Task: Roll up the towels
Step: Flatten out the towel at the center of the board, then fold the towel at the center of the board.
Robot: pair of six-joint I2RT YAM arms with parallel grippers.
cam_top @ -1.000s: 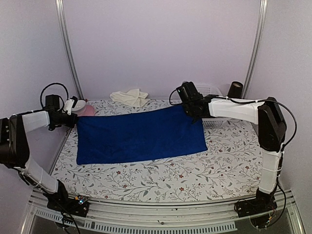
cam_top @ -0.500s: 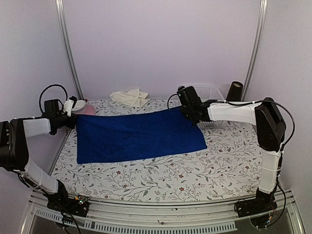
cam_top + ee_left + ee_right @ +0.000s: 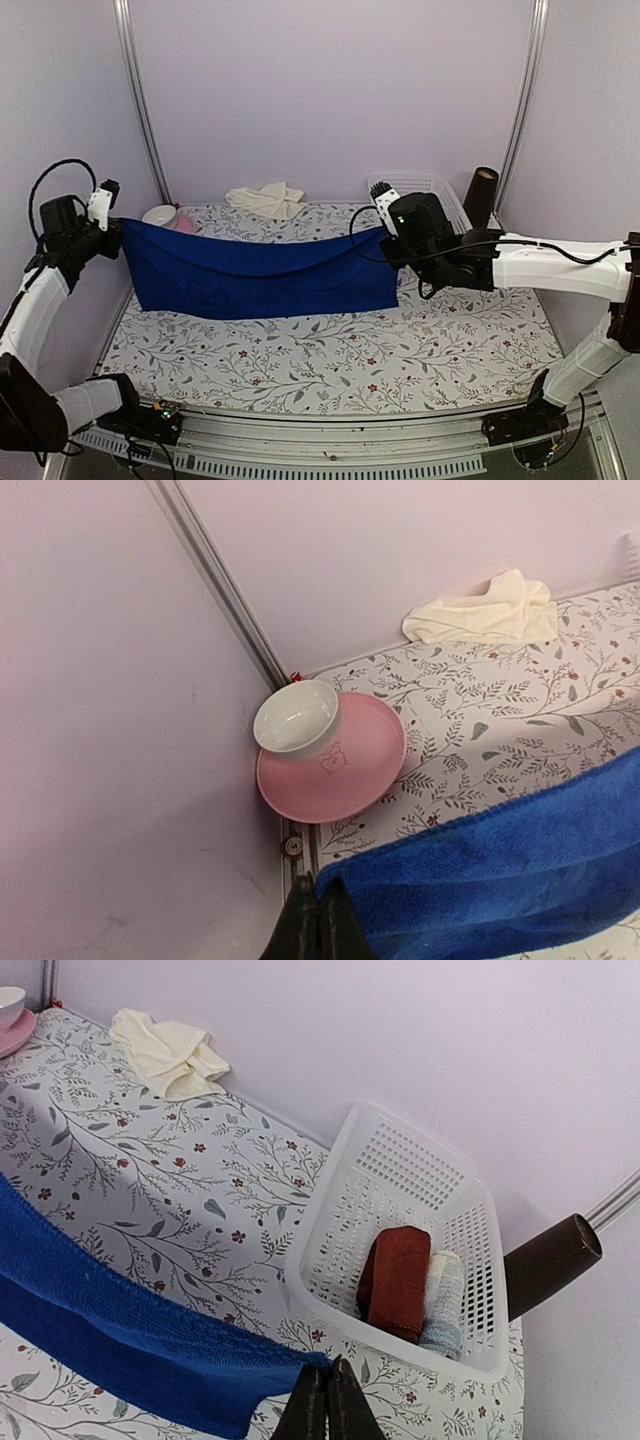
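Note:
The royal blue towel [image 3: 260,275] hangs stretched between both grippers, lifted off the table and sagging in the middle, its lower edge near the tabletop. My left gripper [image 3: 112,225] is shut on its left corner [image 3: 345,890]. My right gripper [image 3: 392,252] is shut on its right corner [image 3: 300,1360]. The cream towel [image 3: 266,198] lies crumpled at the back of the table, also in the left wrist view [image 3: 485,610] and the right wrist view [image 3: 165,1052].
A pink plate [image 3: 335,765] with a white bowl [image 3: 295,715] sits in the back left corner. A white basket [image 3: 400,1250] at back right holds a dark red roll [image 3: 395,1280] and a pale roll [image 3: 443,1305]. A dark cylinder [image 3: 481,190] stands beside it.
Both grippers have risen and drawn toward the near side with the blue towel's back corners, lifting the towel from flat on the table into a hanging fold.

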